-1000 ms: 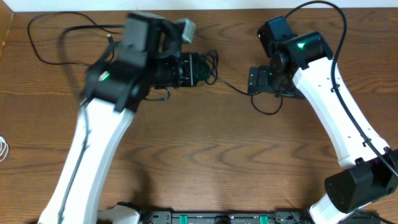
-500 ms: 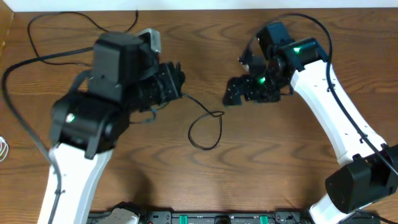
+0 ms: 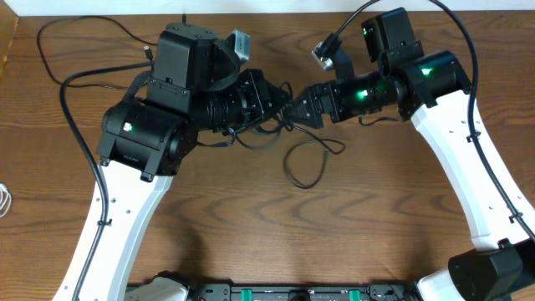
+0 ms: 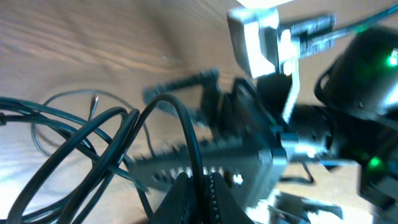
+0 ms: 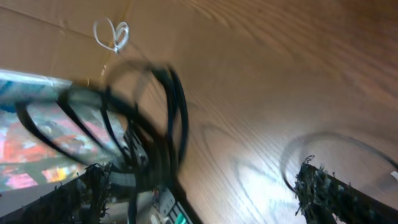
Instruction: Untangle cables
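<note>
Item 1: the black cables. They hang as a bunch of loops above the middle of the desk, toward its far edge, between the two gripper heads. One slack loop trails down from the bunch in the air on the near side. The left wrist view shows at least four strands crossing one another; an exact count is not possible because of blur. No plug end can be made out in the bunch.

Item 2: the left gripper. Its jaws are narrow, closed together on a strand of the bunch that runs down between them.

Item 3: the right gripper. It faces the left one almost nose to nose. Its jaws stand wide apart and the loops sit in the gap, closer to one finger than to the other. Whether it touches a strand cannot be told.

Item 4: one thin black cord lies on the far left of the desk, curving toward the left arm, where its end is hidden.

Item 5: one white cord, a small coil at the left edge of the desk, well apart from the bunch.

Surroundings: a thicker black wire runs along the left arm, and another arcs over the right arm. Three green indicator lights show, one on the left arm and two on the right. A silver bracket sits on top of the right gripper head. Any markings on the equipment are too blurred to read.
</note>
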Motion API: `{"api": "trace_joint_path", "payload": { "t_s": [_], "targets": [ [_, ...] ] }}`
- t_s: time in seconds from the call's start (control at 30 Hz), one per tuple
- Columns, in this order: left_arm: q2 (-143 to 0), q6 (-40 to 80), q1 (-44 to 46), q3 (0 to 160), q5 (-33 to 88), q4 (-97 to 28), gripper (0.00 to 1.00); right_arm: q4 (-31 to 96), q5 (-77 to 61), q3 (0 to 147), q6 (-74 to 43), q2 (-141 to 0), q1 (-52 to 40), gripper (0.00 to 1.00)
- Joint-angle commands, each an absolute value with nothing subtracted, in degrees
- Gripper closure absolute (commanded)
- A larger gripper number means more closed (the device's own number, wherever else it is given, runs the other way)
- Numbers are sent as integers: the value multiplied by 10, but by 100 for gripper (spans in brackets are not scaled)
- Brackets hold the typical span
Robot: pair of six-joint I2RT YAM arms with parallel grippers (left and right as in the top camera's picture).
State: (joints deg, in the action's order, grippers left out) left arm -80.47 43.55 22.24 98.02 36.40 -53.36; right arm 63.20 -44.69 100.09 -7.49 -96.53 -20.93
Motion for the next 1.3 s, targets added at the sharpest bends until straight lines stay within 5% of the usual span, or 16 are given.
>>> {"api": "trace_joint_path", "payload": {
  "t_s": [0.0,0.1,0.23,0.53,0.73,1.0,1.13,1.27],
  "targets": [
    [-797,478,223,984,455,-528,92,614,-451,1008,-122,-963,-213,8],
    [-797,504,223,984,510,-510,93,602,-401,1008,-151,-963,-214,22],
    [-797,514,223,984,565,-474,92,623,-236,1008,-236,-963,-213,52],
    [-797,483,192,984,252,-600,92,726,-33,1008,-301,-963,-183,60],
    [-797,492,192,984,7,-676,92,762,67,1008,-355,-963,-183,46],
    [-803,503,192,984,-182,-748,93,757,27,1008,-355,-963,-183,23],
    [-807,502,193,984,-165,-754,92,755,1,1008,-344,-963,-183,1],
    [-811,421,192,984,-1,-699,92,698,-300,1008,-157,-963,-183,1]
  ]
}}
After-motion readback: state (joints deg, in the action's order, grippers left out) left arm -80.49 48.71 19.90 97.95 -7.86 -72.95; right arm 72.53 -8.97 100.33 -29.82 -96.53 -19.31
